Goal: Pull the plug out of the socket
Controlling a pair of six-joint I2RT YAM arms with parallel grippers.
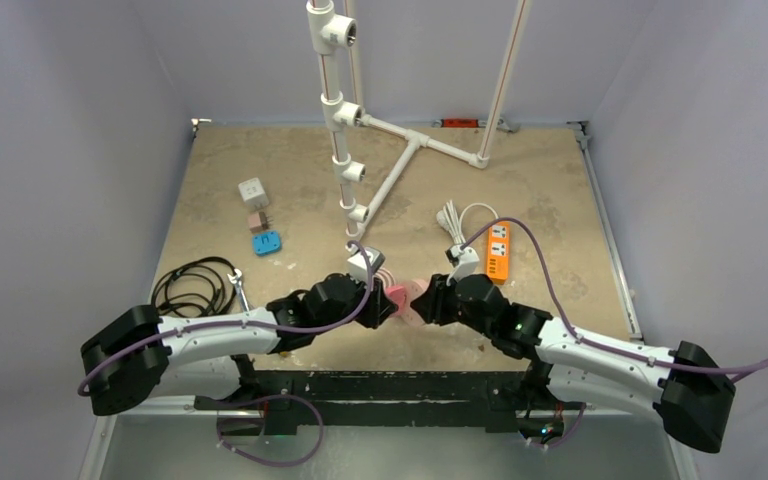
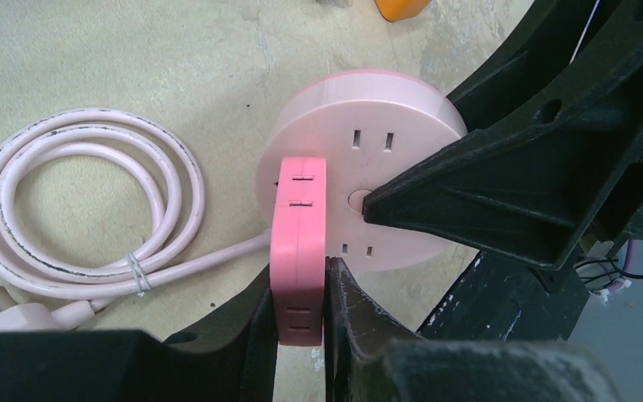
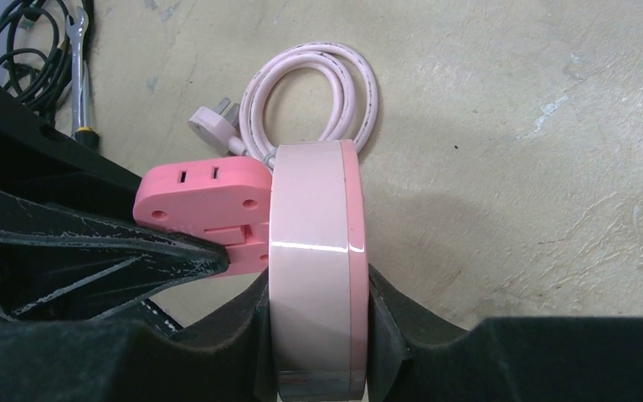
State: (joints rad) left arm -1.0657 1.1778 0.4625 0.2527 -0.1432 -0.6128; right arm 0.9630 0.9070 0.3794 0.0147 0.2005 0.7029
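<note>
Left wrist view: the plug (image 2: 300, 251) is a flat, deep-pink block with slots along its narrow edge. It sits flush against the face of the round, pale-pink socket (image 2: 360, 151). The left pincer (image 2: 300, 306) is clamped tight on the plug's two broad sides. One black finger of the right pincer lies across the socket's face, its tip by the centre button. The socket's pale cord (image 2: 84, 209) lies coiled and tied on the surface (image 2: 176, 59) to the left.

Right wrist view: the socket shows edge-on, a thick disc with a darker pink rim, pinched across its thickness by the right pincer (image 3: 318, 335). The plug touches its left face. Bare surface opens to the right; a wrench (image 3: 82, 75) lies at the top left.

Top view: only here do both arms show, meeting near the front middle of the surface. An orange power strip (image 1: 498, 251) sits just beyond them and a white pipe frame (image 1: 345, 150) stands further back.
</note>
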